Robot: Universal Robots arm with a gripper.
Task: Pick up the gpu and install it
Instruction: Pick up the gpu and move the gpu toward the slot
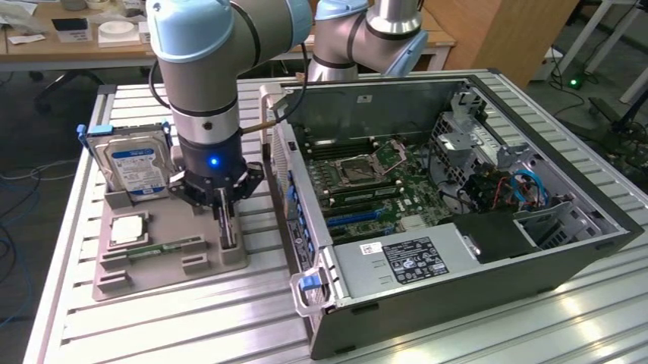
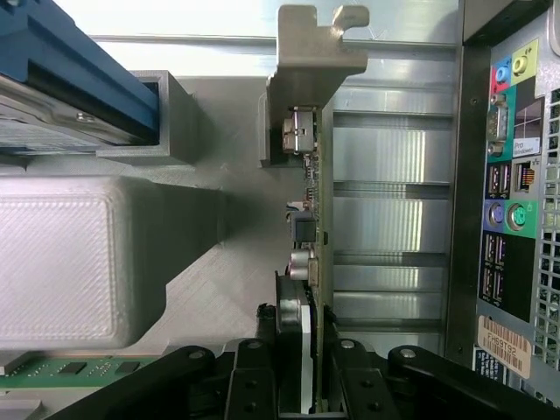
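The gpu (image 1: 228,230), a thin flat card, is seen standing on edge in a slot of the grey plastic parts tray (image 1: 132,277). It is at the tray's side nearest the open black computer case (image 1: 567,250), on the exterior view's right. From the wrist, its green board edge, small metal components, black cooler and angled silver end bracket (image 2: 311,52) are shown. The card is clasped between the fingers of the black gripper (image 2: 302,350).
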